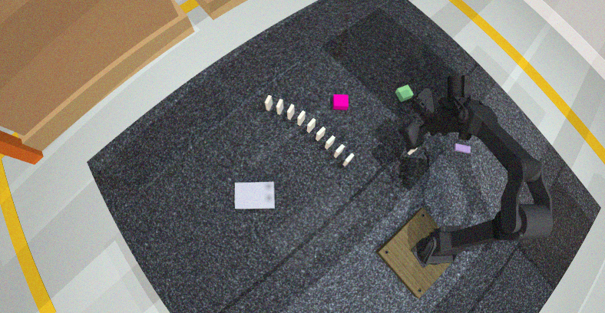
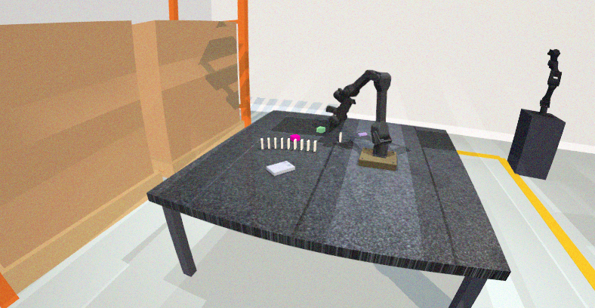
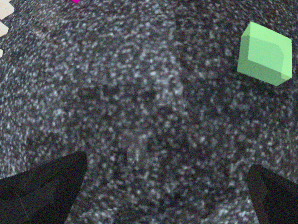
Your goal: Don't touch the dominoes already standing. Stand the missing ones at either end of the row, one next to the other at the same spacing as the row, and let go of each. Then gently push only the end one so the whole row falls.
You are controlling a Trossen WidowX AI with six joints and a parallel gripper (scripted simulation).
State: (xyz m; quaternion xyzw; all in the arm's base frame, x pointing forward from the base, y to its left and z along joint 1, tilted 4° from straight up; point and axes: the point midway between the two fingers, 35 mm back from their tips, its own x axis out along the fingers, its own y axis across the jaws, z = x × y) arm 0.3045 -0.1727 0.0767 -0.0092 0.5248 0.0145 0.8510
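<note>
Several cream dominoes stand upright in an evenly spaced row; its near-end domino (image 1: 348, 159) (image 2: 315, 146) and far-end domino (image 1: 268, 103) (image 2: 261, 143) are upright. Slivers of pale dominoes (image 3: 3, 28) show at the wrist view's left edge. One separate domino (image 1: 411, 151) (image 2: 340, 137) stands upright apart from the row, toward the arm's base, partly hidden by the gripper in the top view. My gripper (image 1: 413, 116) (image 2: 331, 116) (image 3: 172, 169) is open and empty, above the table between the lone domino and the green block, with its fingers wide apart.
A green block (image 1: 404, 93) (image 2: 320, 129) (image 3: 265, 54) lies close to the gripper. A magenta block (image 1: 340, 102) (image 2: 294, 137) lies beside the row. A lilac block (image 1: 462, 148) (image 2: 362, 133) lies near the arm. A white box (image 1: 253, 195) (image 2: 280, 167) lies on the row's other side.
</note>
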